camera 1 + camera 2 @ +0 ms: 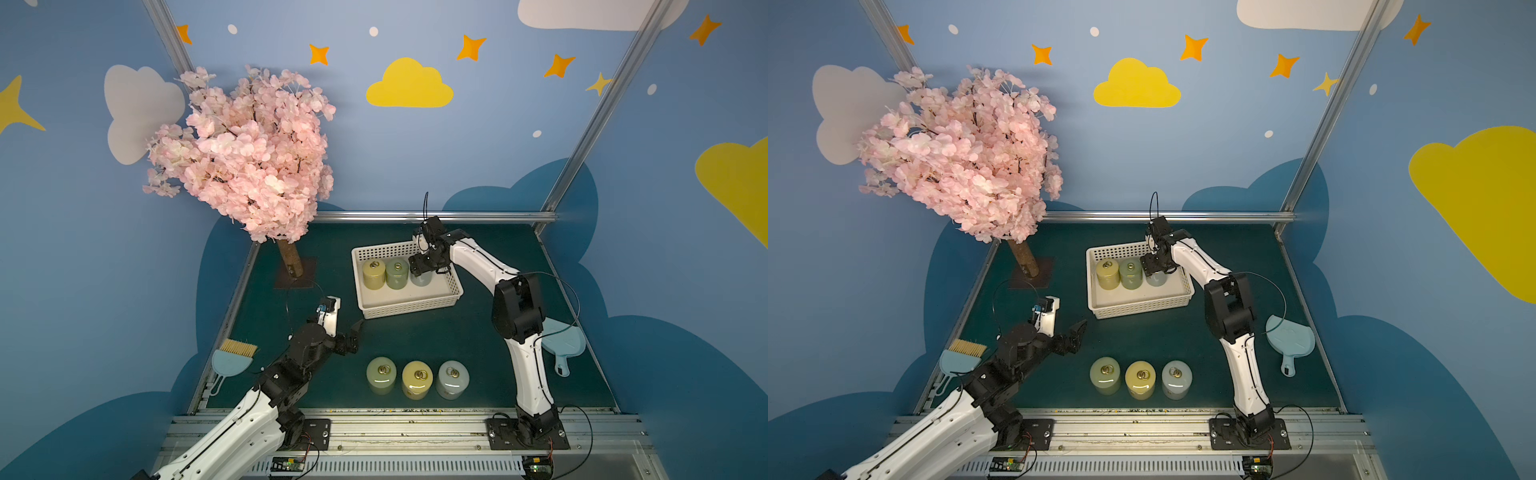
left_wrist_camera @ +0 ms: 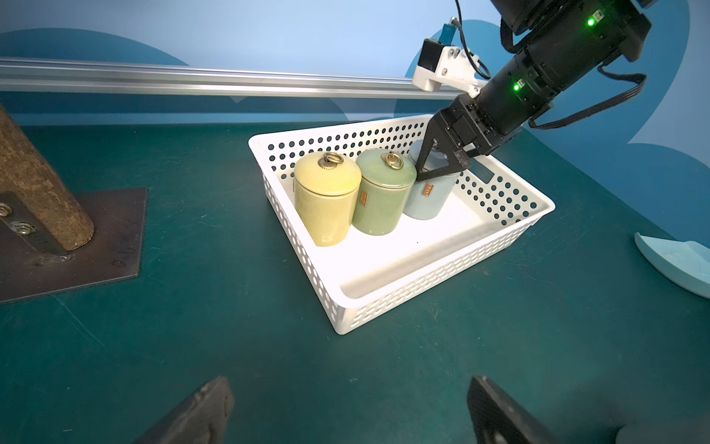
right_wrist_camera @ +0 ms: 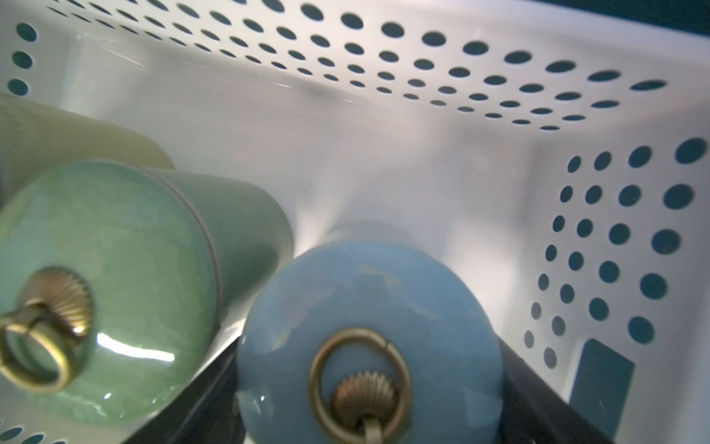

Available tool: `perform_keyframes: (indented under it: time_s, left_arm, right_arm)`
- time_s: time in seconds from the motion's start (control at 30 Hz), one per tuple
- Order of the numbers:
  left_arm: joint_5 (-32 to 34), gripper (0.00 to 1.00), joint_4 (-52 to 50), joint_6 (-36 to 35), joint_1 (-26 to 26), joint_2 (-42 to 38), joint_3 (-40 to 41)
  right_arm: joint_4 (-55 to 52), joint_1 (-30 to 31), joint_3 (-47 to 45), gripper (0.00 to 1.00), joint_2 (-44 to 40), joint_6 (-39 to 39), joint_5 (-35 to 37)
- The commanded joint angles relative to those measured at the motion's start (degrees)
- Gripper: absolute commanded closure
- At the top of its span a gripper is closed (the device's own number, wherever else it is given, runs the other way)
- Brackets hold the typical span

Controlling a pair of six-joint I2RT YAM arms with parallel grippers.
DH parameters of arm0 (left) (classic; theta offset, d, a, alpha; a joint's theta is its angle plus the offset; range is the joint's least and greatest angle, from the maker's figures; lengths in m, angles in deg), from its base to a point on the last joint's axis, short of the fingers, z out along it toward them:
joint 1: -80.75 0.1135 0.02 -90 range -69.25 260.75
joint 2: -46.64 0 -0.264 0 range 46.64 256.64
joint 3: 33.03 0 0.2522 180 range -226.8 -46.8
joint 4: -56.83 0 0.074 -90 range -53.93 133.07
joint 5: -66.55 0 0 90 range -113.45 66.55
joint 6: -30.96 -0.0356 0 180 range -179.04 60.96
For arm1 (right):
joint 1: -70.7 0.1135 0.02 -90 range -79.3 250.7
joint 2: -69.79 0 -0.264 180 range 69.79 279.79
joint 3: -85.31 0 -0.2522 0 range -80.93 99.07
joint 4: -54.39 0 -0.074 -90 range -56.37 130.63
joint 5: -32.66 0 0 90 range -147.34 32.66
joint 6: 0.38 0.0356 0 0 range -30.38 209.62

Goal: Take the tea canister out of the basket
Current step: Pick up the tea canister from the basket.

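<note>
In both top views, a hand brush is lying at the lower left edge of the green mat, and a pink blossom tree is rising above it at upper left. Right of the brush, the left gripper is hovering over the mat with its jaws standing wide apart and holding nothing. The left wrist view is showing its two fingertips far apart at the bottom of the frame.

Near the centre, the white basket is sitting on the mat. Three canisters are standing in a row along its far side, close together: a yellow canister at the left, a green canister in the middle, and the blue tea canister at the right end.

The right gripper is reaching down onto the blue tea canister, hiding its lid. In the left wrist view the right gripper is straddling that lid. In the right wrist view its dark fingers are pressing against both sides of the lid, gripping it while the canister is standing inside the basket.

Lower in the frame, three more canisters are standing in a row on the mat: pale green, yellow and pale blue. At the far right, a blue dustpan is lying behind the right arm.
</note>
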Motion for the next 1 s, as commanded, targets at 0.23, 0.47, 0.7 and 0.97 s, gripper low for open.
perform_keyframes:
  time_s: [0.23,0.47,0.7,0.97]
  left_arm:
    - [0.24,0.0,1.27,-0.47,0.29,-0.41,0.51]
    - [0.06,0.0,1.36,-0.38,0.27,-0.41,0.51]
    - [0.36,0.0,1.01,-0.35,0.25,-1.01,0.58]
    - [0.07,0.0,1.27,-0.25,0.25,-1.78,1.01]
  right_arm:
    - [-2.02,0.87,2.01,0.37,-5.91,-1.27,1.0]
    - [-2.11,1.63,1.31,0.37,-9.16,-1.8,2.3]
    - [-2.13,2.72,-0.88,0.37,-12.66,-1.76,3.54]
    - [-2.11,3.92,-4.73,0.37,-17.03,-1.59,5.92]
